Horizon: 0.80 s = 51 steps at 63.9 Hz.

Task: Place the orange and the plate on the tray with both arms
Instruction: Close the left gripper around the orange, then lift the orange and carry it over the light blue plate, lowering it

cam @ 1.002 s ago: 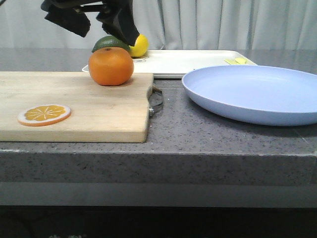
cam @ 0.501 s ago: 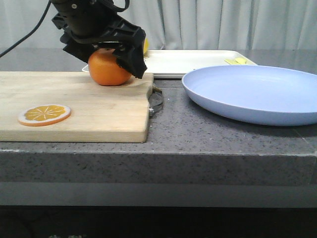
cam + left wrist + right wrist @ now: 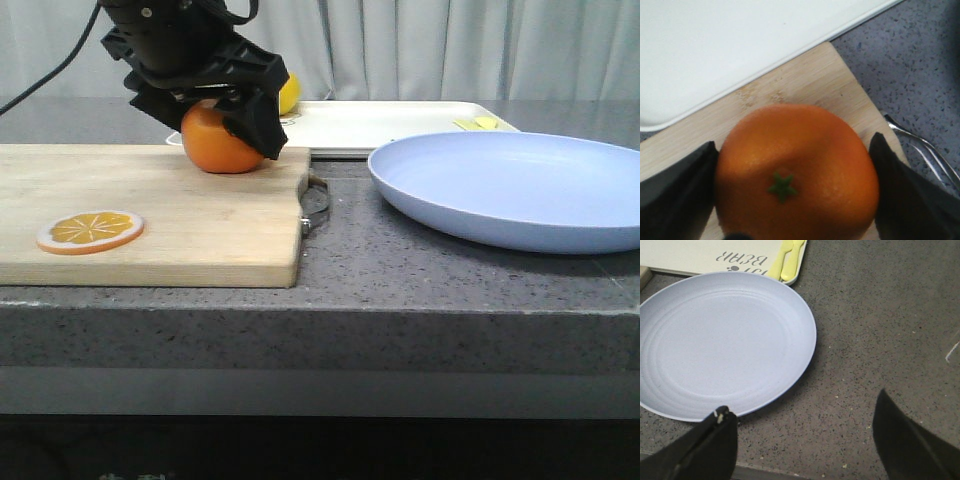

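The orange (image 3: pixel 213 147) (image 3: pixel 797 170) sits on the far right corner of the wooden cutting board (image 3: pixel 150 220), green stem up. My left gripper (image 3: pixel 215 125) (image 3: pixel 792 200) has come down over it, and both black fingers press against its sides. The pale blue plate (image 3: pixel 510 190) (image 3: pixel 720 345) lies on the counter to the right. Behind both is the cream-white tray (image 3: pixel 380 125) (image 3: pixel 715 45) (image 3: pixel 690 255). My right gripper (image 3: pixel 802 440) stands open over bare counter at the plate's near right edge, touching nothing; the front view does not show it.
An orange slice (image 3: pixel 90 231) lies on the board's near left. A yellow lemon (image 3: pixel 288 92) peeks out behind the left arm, at the tray's left end. The board's metal handle (image 3: pixel 315 197) juts toward the plate. Two yellow utensils are on the tray's right corner.
My left gripper dropped from above onto the orange and closed its fingers around it. The orange stayed in place. The plate has not moved.
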Each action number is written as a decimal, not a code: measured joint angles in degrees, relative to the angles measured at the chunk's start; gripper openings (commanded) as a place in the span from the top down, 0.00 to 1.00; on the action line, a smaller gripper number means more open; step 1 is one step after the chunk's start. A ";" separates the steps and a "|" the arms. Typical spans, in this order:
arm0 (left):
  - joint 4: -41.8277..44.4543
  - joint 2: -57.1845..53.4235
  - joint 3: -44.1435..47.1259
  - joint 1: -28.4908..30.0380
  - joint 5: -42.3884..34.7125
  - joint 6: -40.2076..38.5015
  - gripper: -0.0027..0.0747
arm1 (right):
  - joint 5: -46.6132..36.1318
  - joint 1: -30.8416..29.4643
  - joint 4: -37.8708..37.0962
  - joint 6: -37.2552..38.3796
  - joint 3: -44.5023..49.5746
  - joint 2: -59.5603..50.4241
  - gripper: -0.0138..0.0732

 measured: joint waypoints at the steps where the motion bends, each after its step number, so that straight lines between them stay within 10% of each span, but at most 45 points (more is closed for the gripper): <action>1: 0.00 0.11 -0.36 -0.22 0.40 0.00 0.40 | 0.00 0.00 0.00 0.00 0.00 0.00 0.18; 51: -0.62 10.48 -18.43 -19.64 -1.02 0.03 0.40 | 0.00 0.00 0.00 0.00 0.00 0.00 0.18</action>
